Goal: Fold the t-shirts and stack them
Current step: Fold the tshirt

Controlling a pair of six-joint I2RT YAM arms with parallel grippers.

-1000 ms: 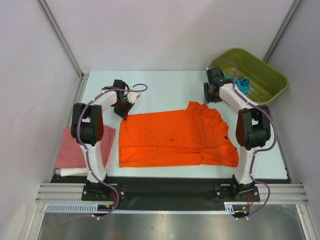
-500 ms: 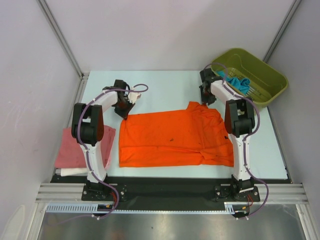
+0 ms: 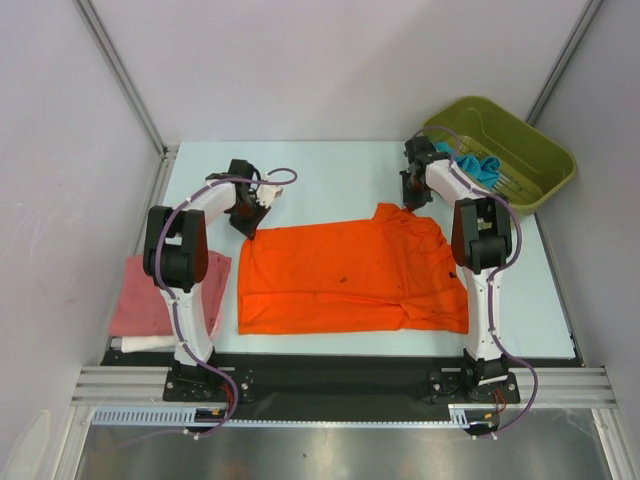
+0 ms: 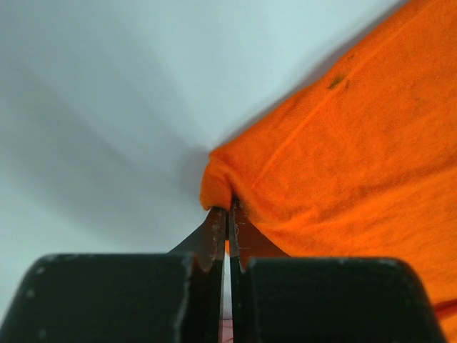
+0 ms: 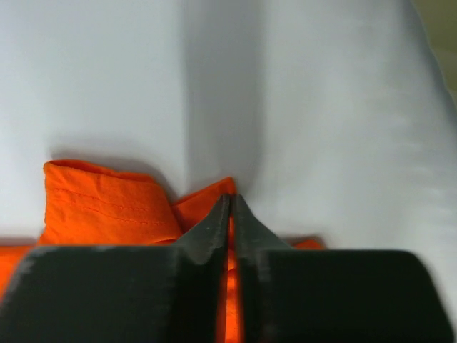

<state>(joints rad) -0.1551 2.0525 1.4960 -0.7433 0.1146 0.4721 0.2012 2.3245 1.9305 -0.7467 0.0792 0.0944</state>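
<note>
A bright orange t-shirt (image 3: 345,275) lies spread flat across the middle of the table. My left gripper (image 3: 249,226) is shut on its far left corner (image 4: 218,182); the cloth bunches between the closed fingers. At the far right corner my right gripper (image 3: 405,203) is shut on the shirt's edge (image 5: 207,204), next to a folded sleeve (image 5: 100,204). A pink t-shirt (image 3: 140,300) lies folded on a white t-shirt (image 3: 135,344) at the table's left edge. A teal-blue t-shirt (image 3: 480,166) sits in the bin.
An olive-green bin (image 3: 530,150) stands at the far right corner of the table. Light blue table surface (image 3: 330,175) shows beyond the orange shirt. Grey walls close in on three sides.
The right arm swung left from beside the bin to the orange shirt's far right corner, and its gripper closed on the cloth. The left arm has held still.
</note>
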